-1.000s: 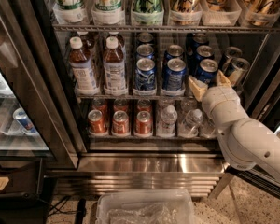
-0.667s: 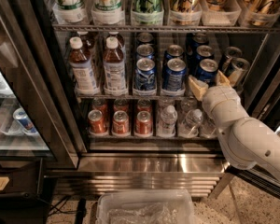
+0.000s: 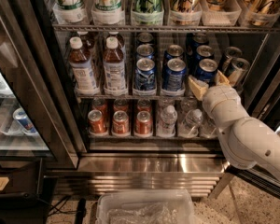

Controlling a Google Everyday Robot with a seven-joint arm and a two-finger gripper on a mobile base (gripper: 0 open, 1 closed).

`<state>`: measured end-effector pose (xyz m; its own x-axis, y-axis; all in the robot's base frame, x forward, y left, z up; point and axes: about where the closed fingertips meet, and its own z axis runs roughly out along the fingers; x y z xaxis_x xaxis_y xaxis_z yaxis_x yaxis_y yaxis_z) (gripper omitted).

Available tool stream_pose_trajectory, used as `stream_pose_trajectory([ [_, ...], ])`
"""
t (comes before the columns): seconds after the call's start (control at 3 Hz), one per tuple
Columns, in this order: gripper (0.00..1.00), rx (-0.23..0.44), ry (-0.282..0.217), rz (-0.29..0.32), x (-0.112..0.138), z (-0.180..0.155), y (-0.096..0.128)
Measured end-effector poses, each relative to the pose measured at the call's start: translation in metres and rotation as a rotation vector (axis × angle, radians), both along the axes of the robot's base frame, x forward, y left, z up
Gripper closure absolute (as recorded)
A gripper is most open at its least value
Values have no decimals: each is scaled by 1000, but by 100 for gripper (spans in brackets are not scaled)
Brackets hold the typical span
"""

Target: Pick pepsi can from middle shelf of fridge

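The fridge (image 3: 46, 83) stands open in front of me. On its middle shelf (image 3: 126, 97), dark-blue pepsi cans stand in columns at centre right. My gripper (image 3: 209, 82) is at the front can of the right column, the pepsi can (image 3: 206, 69). The gripper is closed on the can. One tan finger (image 3: 196, 87) is left of the can's base and the other is to its right. The can stands upright on the rack. My white arm (image 3: 252, 139) comes in from the lower right.
Two brown bottles (image 3: 81, 66) and silver-blue cans (image 3: 145, 73) stand left on the shelf. Two tilted silver cans (image 3: 236, 69) are at its right end. Orange-red cans (image 3: 120, 122) and water bottles (image 3: 167, 120) stand below. A plastic bin (image 3: 144, 206) sits on the floor.
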<state>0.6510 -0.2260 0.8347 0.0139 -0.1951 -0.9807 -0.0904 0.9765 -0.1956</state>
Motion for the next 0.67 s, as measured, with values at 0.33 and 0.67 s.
stream_pose_trajectory([
  [0.33, 100, 5, -13, 14, -1, 12, 2],
  [0.67, 100, 21, -49, 44, -6, 38, 7],
])
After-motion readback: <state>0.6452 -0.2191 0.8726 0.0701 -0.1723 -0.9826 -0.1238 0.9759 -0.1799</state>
